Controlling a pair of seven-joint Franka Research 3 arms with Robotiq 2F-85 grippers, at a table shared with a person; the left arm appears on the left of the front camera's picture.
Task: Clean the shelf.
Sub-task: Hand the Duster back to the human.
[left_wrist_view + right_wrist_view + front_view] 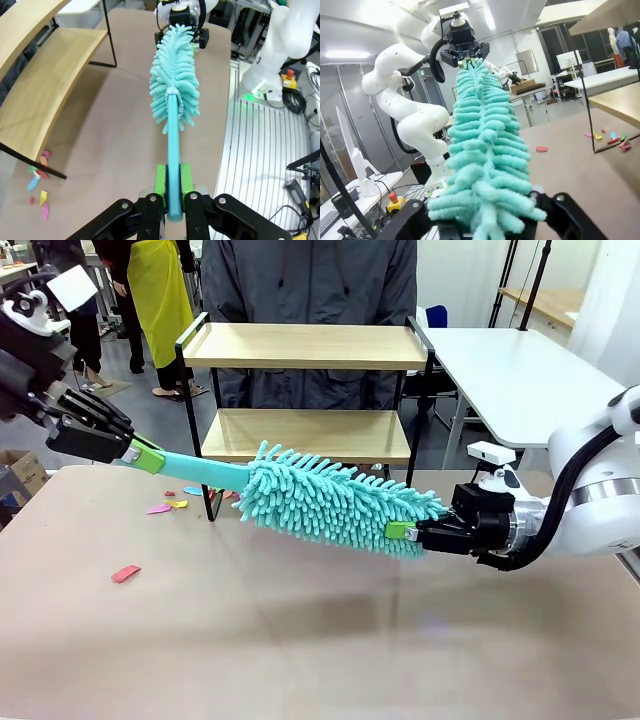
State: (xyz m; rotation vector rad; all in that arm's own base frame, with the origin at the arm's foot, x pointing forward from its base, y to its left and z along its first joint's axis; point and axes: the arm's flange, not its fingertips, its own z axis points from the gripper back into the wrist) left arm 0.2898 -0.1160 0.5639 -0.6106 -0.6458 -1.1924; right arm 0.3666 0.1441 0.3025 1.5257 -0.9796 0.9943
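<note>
The duster (pixel 330 502) hangs over the middle of the table (pixel 300 640), its handle clamped in the left tool (pixel 140 453) and its fluffy tip pinched in the right tool (pixel 403 531). The shelf (pixel 305 345) stands at the far edge, paper scraps (pixel 165 506) beside its left legs.

Shelf (pixel 305 345): two tiers of light wooden boards in thin black metal frame, raised side rails. Stands upright, upper centre of front view, at table's far edge. Both boards bare. In left wrist view, boards run along left edge.
</note>
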